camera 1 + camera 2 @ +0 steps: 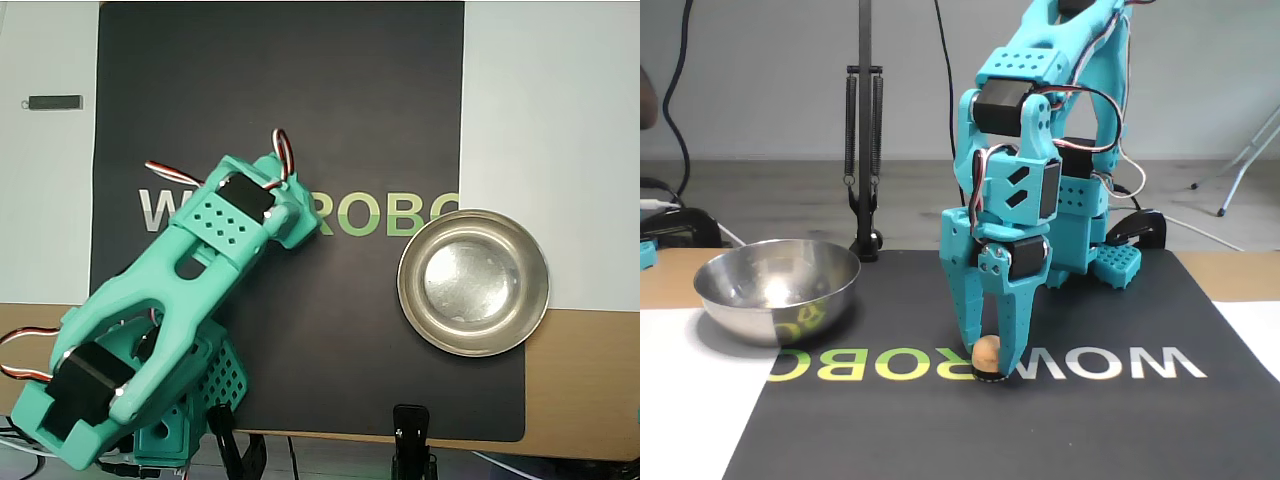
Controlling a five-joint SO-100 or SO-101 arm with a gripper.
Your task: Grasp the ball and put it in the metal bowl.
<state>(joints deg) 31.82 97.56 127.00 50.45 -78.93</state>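
In the fixed view the small peach-orange ball [986,352] rests on the black mat between the lowered fingers of my teal gripper [987,366], over the lettering. The jaws stand close on both sides of the ball and seem to pinch it at mat level. In the overhead view the arm's wrist [245,215] covers the gripper and hides the ball. The metal bowl [770,300] stands empty to the left of the gripper in the fixed view. In the overhead view the metal bowl [408,285] sits to the right, at the mat's edge.
A black mat [1090,420] with "WOWROBO" lettering covers the table's middle. A black spring-arm stand [865,150] is clamped behind the bowl. The arm's base [170,400] sits at the lower left in the overhead view. A small dark bar [55,102] lies at the far left.
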